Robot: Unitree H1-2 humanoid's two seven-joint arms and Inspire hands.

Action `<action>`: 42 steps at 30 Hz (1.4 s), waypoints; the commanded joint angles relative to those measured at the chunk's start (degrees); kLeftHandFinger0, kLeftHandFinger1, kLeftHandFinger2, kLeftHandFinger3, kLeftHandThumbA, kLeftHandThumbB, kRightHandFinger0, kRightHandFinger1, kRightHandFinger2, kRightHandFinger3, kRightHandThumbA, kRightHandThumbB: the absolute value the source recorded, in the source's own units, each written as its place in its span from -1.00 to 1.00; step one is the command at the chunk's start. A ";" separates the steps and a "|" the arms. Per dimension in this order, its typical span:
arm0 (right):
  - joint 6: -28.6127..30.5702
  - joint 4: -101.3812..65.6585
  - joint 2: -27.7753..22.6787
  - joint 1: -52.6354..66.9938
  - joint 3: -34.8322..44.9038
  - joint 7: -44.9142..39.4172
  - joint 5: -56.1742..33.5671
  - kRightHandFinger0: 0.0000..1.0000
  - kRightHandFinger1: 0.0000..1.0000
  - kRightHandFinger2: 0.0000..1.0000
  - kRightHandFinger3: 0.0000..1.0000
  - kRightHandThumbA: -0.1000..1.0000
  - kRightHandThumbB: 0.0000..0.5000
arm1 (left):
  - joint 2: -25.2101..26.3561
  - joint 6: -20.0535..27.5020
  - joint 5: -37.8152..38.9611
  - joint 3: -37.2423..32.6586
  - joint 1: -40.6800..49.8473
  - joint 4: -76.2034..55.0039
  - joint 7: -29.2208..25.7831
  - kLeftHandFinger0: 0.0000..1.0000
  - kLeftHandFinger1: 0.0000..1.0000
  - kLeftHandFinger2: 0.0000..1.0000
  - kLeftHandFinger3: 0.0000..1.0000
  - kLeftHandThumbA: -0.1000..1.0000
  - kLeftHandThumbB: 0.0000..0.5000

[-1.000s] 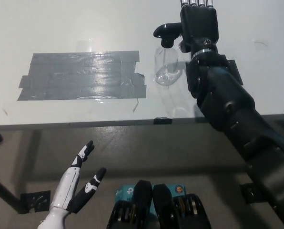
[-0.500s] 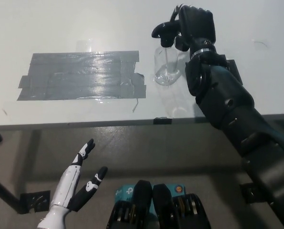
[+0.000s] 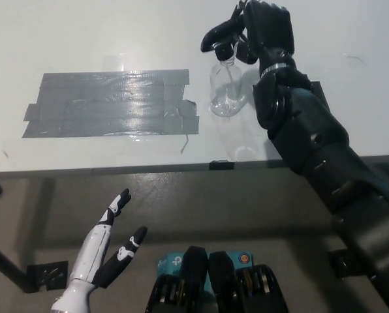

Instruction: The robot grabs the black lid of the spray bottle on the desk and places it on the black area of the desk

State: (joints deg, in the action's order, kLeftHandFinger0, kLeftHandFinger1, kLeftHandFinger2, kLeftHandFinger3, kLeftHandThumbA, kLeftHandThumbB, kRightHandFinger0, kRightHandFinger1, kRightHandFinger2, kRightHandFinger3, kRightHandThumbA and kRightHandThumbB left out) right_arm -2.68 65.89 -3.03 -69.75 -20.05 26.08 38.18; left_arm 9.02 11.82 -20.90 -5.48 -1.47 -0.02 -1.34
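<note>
The black right hand point(image 3: 263, 32) curls its fingers around the black lid point(image 3: 219, 40) atop the bottle point(image 3: 224, 88), right of the dark tape patch point(image 3: 109, 104).

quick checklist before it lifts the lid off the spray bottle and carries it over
1. Right hand closed on the black lid: ok, fingers wrap it.
2. Lid separated from the spray bottle: cannot tell, it sits right at the neck.
3. Bottle upright on the desk: ok, though it looks slightly tilted.
4. Black area free to receive the lid: ok, nothing lies on it.
5. Left hand out of the way: ok, open, below the desk edge.
</note>
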 commanded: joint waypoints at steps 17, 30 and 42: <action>-3.35 -23.59 -7.28 -3.90 8.09 2.60 -2.16 -1.00 -0.94 -0.36 -0.14 -0.49 -0.51 | 1.21 2.13 0.04 -0.02 -0.76 -1.05 -0.16 1.00 1.00 1.00 1.00 0.82 -1.00; -4.62 -26.75 -9.58 -1.14 15.67 1.92 -5.45 -1.00 -0.72 -0.13 -0.12 -0.56 -0.62 | 1.02 2.11 0.03 0.16 -0.56 -0.64 -0.57 1.00 1.00 1.00 1.00 0.84 -1.00; 1.22 -8.22 -7.07 2.62 10.58 6.06 -4.26 -1.00 -0.79 -0.31 -0.54 -0.54 -0.63 | 0.87 2.00 0.36 0.19 -0.75 -0.46 -0.57 1.00 1.00 1.00 1.00 0.83 -1.00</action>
State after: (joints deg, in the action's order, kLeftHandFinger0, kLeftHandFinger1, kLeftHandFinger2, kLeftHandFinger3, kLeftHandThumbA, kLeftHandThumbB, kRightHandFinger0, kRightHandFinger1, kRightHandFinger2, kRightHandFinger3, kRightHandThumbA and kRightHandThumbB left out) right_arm -5.80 53.53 -10.82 -65.10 -8.01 28.67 34.32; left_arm 9.29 11.90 -20.68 -5.54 -1.60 0.20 -1.34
